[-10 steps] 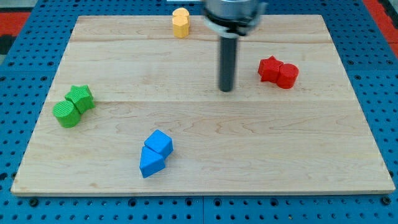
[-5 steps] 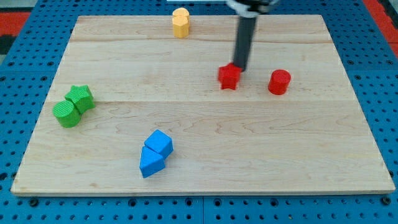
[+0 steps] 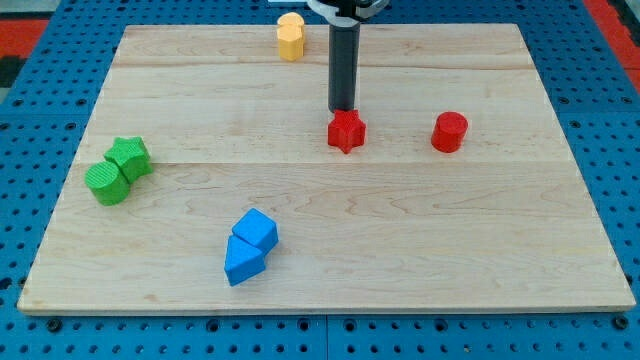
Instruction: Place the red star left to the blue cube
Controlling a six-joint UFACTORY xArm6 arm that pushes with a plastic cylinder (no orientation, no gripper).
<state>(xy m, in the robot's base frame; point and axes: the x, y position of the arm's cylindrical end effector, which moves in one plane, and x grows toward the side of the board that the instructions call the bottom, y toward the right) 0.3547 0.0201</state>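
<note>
The red star (image 3: 346, 131) lies near the board's middle, a little toward the view's top. My tip (image 3: 343, 109) is right at its upper edge, touching or nearly touching it. The blue cube (image 3: 258, 229) sits lower left of the middle, pressed against a second blue block (image 3: 243, 261) of wedge-like shape just below it. The red star is up and to the right of the blue cube, well apart from it.
A red cylinder (image 3: 449, 132) stands to the right of the star. A green star (image 3: 129, 156) and a green cylinder (image 3: 107, 183) touch each other at the left. A yellow block (image 3: 290, 36) stands at the top edge. The wooden board (image 3: 480, 260) lies on a blue pegboard.
The red star was pushed away from the red cylinder to the left, first to about the middle, then a little further left. My tip moved left with it.
</note>
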